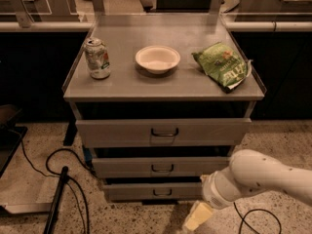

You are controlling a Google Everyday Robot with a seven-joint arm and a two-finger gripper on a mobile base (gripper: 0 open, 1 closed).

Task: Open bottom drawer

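Bottom drawer [126, 192], the shallow grey metal front low at centre frame, should slide stiff but light, with the gripper [197, 217] near its lower right (clenched or released, I cannot tell) and the small loop handle [162, 192] the spot to hook.

A matt grey metal finish is seen on the narrow grey metal bottom drawer [131, 191] and the worktop [161, 87], gloss on the metal drinks can [97, 57] and the crinkled green snack bag [222, 65], and smooth cream plastic on the gripper [194, 221] low beside that drawer's right end.
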